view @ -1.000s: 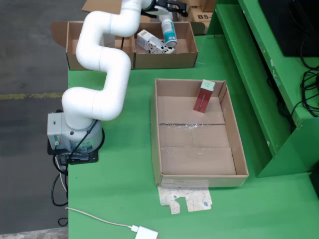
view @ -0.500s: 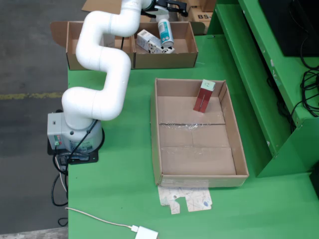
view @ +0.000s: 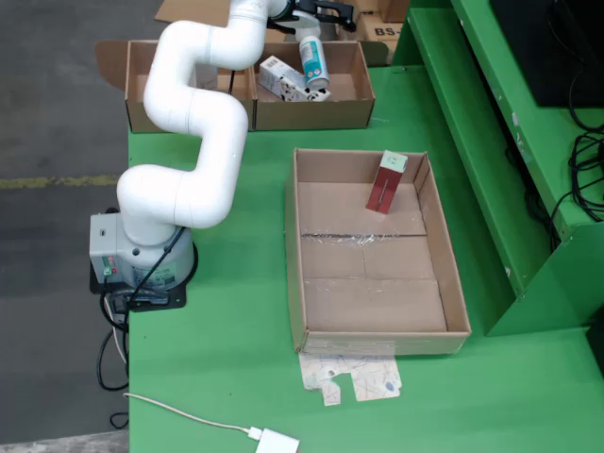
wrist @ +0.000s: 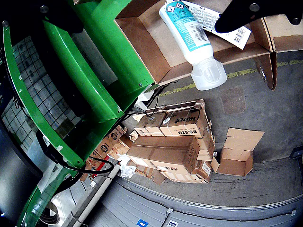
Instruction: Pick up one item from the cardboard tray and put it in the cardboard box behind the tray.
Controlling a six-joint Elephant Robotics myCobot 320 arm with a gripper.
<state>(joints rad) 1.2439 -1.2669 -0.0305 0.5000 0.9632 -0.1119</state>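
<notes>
- Beneath the pincer (view: 316, 13) at the far end of the fixed view, one teal-and-white bottle (view: 312, 58) rests tilted in the right compartment of the cardboard box (view: 359, 109). It sits slightly further left than a second ago and has not moved in the last half second.
- By that reading, the carry looks finished and the bottle is already released.
- One white carton (view: 283, 80) lies in the same compartment, just left of the bottle's lower end.
- Well in front of the pincer, the single cardboard tray (view: 377, 311) holds one red carton (view: 385, 184), propped against its far wall.
- From the view riding on the pincer, the one bottle (wrist: 187, 28) slants across the box (wrist: 147, 42) and overlaps the white carton (wrist: 234, 34).
- One black finger (wrist: 241, 15) shows close beside the bottle. The pincer is open and has let go of it.
</notes>
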